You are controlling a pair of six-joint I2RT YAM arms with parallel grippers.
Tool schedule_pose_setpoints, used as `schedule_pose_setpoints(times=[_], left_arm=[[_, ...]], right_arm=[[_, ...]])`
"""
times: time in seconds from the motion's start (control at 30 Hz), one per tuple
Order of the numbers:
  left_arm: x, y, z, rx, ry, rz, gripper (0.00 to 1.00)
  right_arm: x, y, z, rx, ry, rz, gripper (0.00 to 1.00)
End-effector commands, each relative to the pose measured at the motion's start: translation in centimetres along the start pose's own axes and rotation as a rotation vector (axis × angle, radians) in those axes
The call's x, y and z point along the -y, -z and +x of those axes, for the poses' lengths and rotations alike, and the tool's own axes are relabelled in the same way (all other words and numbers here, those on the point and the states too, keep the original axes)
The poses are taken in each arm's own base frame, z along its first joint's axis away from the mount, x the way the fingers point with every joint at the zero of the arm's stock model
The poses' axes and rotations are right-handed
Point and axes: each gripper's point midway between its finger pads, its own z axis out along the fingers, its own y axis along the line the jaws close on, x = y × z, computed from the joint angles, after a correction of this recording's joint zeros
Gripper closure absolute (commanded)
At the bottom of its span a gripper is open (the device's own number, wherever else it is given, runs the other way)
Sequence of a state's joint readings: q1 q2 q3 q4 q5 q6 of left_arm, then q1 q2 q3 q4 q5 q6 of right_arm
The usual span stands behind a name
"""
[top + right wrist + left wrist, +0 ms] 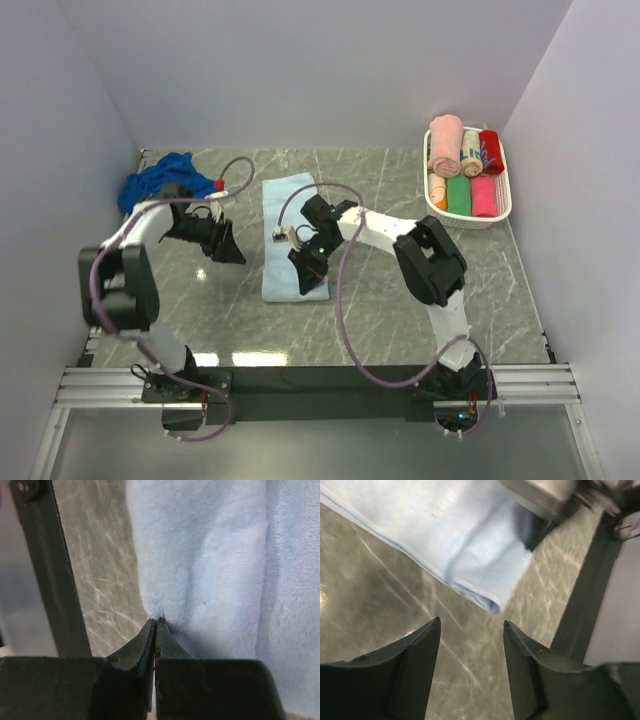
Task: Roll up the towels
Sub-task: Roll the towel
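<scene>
The pale sky-blue terry towel (290, 215) lies flat at the middle of the grey marble-patterned table (390, 310). The right gripper (156, 625) has its 2 fingers pressed together, pinching the fabric near the towel's near end. The left gripper (471, 625) is parted and empty, just left of that towel. The crumpled royal-blue terry towel (155, 180) sits at the far left.

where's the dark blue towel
In the top view the dark blue towel lies bunched in the far left corner, just beyond the left arm, left of the pale towel.

Grey marble tabletop (500, 290), pale walls (300, 70)
</scene>
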State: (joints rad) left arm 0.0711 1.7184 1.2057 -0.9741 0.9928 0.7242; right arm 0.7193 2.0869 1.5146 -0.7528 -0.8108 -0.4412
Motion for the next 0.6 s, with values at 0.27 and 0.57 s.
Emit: schedule_pose_setpoints(times=[0.27, 0.57], left_arm=[[5.2, -4.6, 1.9, -0.043, -0.792, -0.307, 0.30], [6.0, -11.0, 1.9, -0.104, -1.061, -0.337, 0.30]], right_arm=[[0.7, -0.3, -0.2, -0.006, -0.315, -0.299, 1.00], [1.3, -0.9, 0.7, -0.015, -0.371, -0.327, 1.00]])
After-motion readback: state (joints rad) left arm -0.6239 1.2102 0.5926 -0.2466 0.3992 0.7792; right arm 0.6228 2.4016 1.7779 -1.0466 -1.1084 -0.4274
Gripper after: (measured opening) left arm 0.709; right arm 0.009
